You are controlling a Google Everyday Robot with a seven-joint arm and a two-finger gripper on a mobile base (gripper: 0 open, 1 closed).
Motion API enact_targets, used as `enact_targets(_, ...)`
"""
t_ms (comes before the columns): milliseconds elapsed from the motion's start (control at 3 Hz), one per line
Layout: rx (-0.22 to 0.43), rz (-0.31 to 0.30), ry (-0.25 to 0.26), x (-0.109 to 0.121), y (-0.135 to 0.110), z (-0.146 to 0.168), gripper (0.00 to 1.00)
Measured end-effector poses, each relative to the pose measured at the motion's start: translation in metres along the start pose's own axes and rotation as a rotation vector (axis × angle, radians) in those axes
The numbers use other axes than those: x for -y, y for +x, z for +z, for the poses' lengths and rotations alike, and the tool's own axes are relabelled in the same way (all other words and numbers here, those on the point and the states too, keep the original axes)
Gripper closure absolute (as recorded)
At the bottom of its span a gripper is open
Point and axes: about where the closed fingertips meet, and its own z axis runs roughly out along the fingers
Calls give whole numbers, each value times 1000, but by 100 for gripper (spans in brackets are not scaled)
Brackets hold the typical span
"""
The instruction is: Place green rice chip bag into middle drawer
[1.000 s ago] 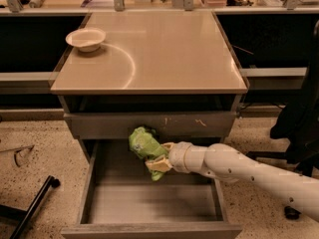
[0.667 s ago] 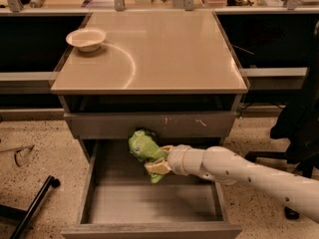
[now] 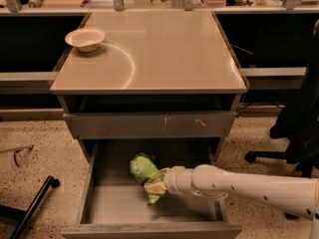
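The green rice chip bag is crumpled and bright green, and hangs inside the open middle drawer, low over the back part of its grey floor. My gripper reaches in from the right on a white arm and is shut on the lower end of the bag. Whether the bag touches the drawer floor cannot be told. The drawer is pulled out toward the camera, with its front lip at the bottom of the view.
A white bowl sits on the tan cabinet top at the back left. A closed grey drawer front with pale scratch marks is above the open drawer. A dark chair base stands at right; a black bar lies on the floor at left.
The gripper with the bag has moved down and deeper into the open drawer. The bag now sits lower, near the drawer floor.
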Motion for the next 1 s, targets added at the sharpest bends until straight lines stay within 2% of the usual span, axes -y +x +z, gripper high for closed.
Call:
enact_targets(667, -112, 47, 8, -6, 59, 23, 100)
enact_targets(1000, -99, 36, -24, -8, 69, 34, 100)
